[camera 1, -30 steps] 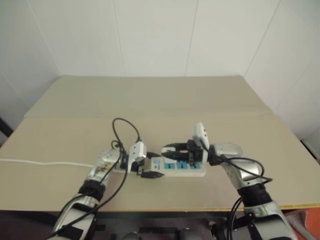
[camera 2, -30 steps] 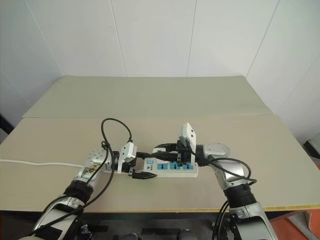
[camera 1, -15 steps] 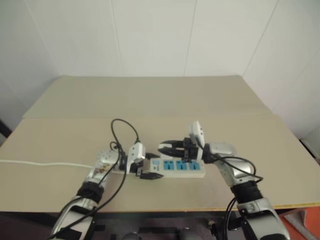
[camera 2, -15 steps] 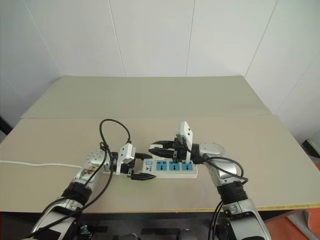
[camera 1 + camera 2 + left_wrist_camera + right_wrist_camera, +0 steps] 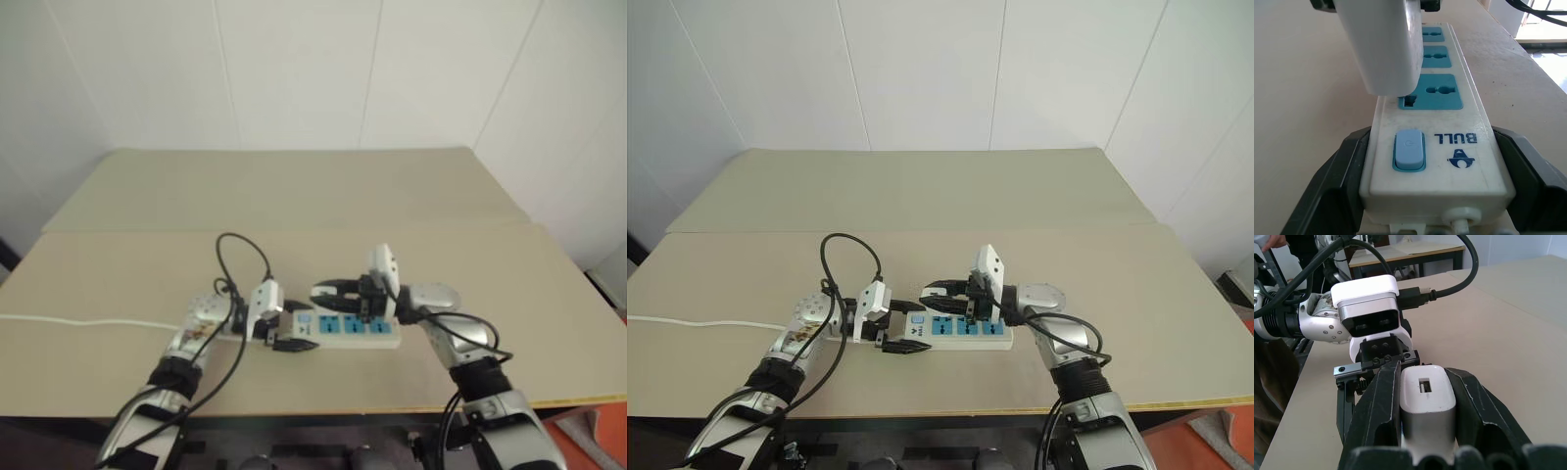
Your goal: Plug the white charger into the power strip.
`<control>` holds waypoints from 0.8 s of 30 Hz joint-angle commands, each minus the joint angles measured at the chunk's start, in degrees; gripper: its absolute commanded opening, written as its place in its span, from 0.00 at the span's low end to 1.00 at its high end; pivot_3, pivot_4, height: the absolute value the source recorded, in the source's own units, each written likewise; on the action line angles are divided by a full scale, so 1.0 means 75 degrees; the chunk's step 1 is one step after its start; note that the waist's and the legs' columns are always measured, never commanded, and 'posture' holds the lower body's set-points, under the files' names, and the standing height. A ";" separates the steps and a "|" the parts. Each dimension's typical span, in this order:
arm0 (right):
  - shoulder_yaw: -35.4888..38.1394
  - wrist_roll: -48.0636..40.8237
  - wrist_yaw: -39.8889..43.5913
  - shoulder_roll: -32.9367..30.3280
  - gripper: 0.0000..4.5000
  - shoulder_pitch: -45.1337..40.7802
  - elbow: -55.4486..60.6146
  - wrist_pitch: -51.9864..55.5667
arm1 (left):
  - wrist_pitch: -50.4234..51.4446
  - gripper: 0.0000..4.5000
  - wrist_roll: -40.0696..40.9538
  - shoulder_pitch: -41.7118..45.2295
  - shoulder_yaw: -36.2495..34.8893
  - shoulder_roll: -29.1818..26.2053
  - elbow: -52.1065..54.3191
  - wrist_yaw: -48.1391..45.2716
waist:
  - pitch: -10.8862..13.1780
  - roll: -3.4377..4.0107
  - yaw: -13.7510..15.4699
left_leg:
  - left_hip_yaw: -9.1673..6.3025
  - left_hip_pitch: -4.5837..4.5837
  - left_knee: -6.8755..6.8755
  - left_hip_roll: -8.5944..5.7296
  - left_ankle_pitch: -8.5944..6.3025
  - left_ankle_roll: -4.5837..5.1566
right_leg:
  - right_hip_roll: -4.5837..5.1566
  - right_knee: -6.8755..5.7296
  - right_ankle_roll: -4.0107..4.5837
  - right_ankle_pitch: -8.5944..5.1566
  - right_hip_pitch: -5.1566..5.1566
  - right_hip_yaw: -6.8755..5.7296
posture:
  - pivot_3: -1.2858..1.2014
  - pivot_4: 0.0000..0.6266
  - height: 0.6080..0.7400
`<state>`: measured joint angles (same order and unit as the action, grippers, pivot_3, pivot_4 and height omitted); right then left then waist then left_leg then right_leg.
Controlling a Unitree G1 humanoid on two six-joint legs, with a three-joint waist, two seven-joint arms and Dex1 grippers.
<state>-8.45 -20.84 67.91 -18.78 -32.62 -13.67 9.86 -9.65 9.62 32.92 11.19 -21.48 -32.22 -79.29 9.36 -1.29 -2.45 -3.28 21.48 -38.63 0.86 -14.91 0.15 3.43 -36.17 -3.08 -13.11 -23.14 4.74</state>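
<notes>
Left gripper (image 5: 904,340) is clamped on the switch end of the power strip (image 5: 1436,147), one black finger (image 5: 1334,196) against each long side. Right gripper (image 5: 1425,406) is closed on the white charger (image 5: 1427,404), which is pinched between its two fingers (image 5: 1376,416). Charger hangs over the blue socket (image 5: 1432,91) nearest the switch, its base at that panel's edge; whether its prongs have entered cannot be determined. Strip lies flat on the beige table (image 5: 921,196).
</notes>
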 commanded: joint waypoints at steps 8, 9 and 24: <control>-0.0104 0.0219 0.0255 -0.0133 0.27 0.0190 -0.0002 -0.0355 | 0.0080 0.73 -0.0245 -0.0252 0.0250 -0.0142 -0.0076 -0.0061 | -0.0001 0.0001 0.0000 | 0.0000 -0.0001 0.0000 0.0000 0.0000 0.0000 | 0.0000 0.0001 0.0000 0.0000 0.0001 0.0000 | 0.52 0.24 1.00; -0.0110 0.0242 0.0268 -0.0133 0.27 0.0210 -0.0024 -0.0389 | 0.0081 0.73 -0.0246 -0.0254 0.0249 -0.0145 -0.0075 -0.0057 | -0.0001 0.0001 0.0000 | 0.0000 -0.0001 0.0000 0.0000 0.0000 0.0000 | 0.0000 0.0001 0.0000 0.0000 0.0002 0.0000 | 0.52 0.24 1.00; -0.0184 0.0684 0.0462 -0.0719 0.27 0.0559 -0.0785 -0.1213 | 0.0179 0.73 -0.0219 -0.0370 0.0234 -0.0261 0.0086 -0.0086 | -0.0004 0.0003 0.0000 | 0.0002 -0.0022 0.0005 0.0000 0.0000 0.0000 | 0.0001 0.0004 0.0000 -0.0001 0.0020 0.0001 | 0.52 0.24 1.00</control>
<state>-9.76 -18.74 71.06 -21.69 -30.35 -16.74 0.68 -8.84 9.62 32.03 11.34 -21.56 -30.89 -78.79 9.33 -1.27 -2.45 -3.26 21.30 -38.58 0.86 -14.91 0.15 3.43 -36.14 -3.07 -13.13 -22.98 4.75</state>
